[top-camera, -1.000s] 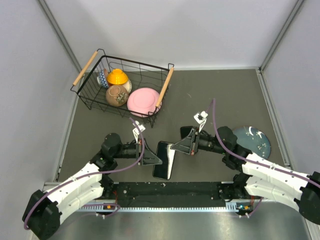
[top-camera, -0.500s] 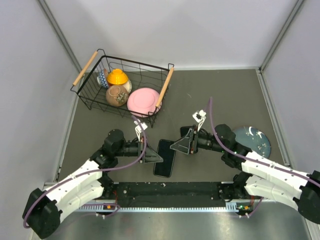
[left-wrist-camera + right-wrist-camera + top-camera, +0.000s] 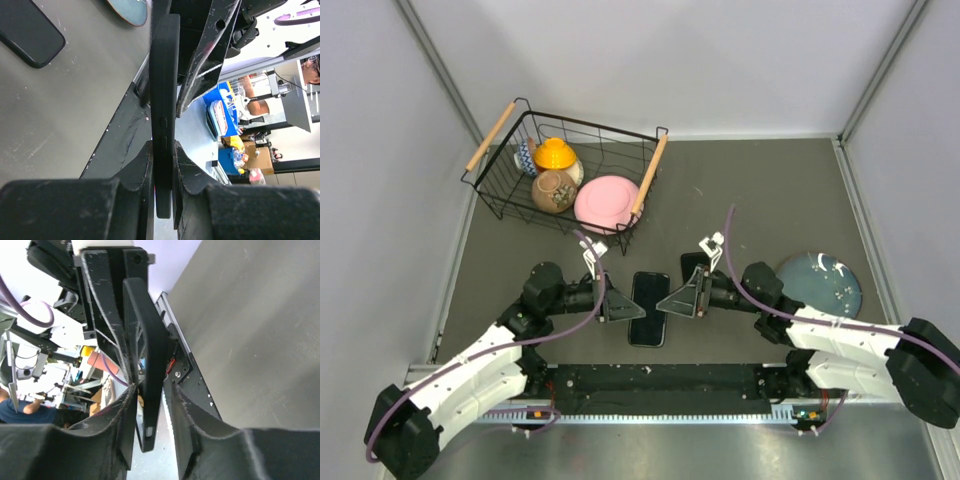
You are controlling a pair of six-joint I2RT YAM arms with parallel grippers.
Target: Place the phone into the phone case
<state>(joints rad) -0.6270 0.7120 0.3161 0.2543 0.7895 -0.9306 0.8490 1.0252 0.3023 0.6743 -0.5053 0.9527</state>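
A black slab with side buttons, the phone [image 3: 650, 309], hangs level between the two arms well above the table's near middle. My left gripper [image 3: 628, 312] is shut on its left edge; in the left wrist view [image 3: 162, 150] both pads press the slab [image 3: 164, 75]. My right gripper [image 3: 672, 298] straddles the right edge; in the right wrist view [image 3: 150, 390] narrow gaps show on both sides of the slab [image 3: 150, 355]. A second flat black piece [image 3: 690, 264] lies on the table behind the right gripper, also seen from the left wrist [image 3: 30, 35]. I cannot tell which piece is the case.
A wire basket [image 3: 595, 127] with a pink bowl [image 3: 607, 202], an orange lid and small pots stands at the back left. A blue plate [image 3: 823, 280] lies at the right, by the right arm. Grey walls close in the mat on three sides.
The slab has straightened and shifted slightly away from the near edge. My right gripper has opened a little over its right edge. My left gripper stays shut on it.
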